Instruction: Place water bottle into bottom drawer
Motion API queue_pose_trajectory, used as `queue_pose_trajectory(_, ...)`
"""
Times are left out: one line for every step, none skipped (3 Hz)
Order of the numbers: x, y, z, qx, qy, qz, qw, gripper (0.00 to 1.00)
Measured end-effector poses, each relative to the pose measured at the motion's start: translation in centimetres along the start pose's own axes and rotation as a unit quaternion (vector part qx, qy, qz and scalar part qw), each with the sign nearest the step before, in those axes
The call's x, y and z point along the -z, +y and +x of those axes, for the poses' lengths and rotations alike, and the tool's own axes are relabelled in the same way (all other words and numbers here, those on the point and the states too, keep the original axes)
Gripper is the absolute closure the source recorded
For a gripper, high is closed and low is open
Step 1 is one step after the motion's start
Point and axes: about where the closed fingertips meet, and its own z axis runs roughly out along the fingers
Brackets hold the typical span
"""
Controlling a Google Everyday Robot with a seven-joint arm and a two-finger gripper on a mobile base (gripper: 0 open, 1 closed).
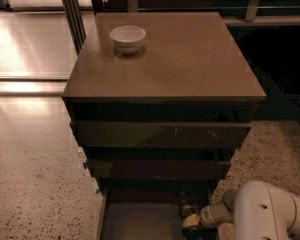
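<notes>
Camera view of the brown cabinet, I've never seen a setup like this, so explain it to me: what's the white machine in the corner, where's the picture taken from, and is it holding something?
This is a single camera looking down at the front of a dark brown three-drawer cabinet; where the camera is mounted is not known. The white rounded shape at the lower right is the robot's one arm. At its end is the gripper, a two-finger clamp, reaching low over the open bottom drawer, a shallow box with a greyish floor. A small white bowl stands on the cabinet's top, near its back left corner. The gripper has a small bottle between its fingers.
</notes>
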Motion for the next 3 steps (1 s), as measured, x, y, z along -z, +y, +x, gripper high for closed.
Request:
queue_pose_trajectory(-1.69, -1.92, 0.8, -0.017, 0.033, 0.017, 0.9992, 0.74)
queue_pose_trajectory(-1.9, -2.06, 0.95, -0.019, 0.036, 0.018, 0.999, 0.5)
queue_pose_trajectory(-1.91, -2.06, 0.95, -0.019, 0.036, 0.018, 0.999, 0.27)
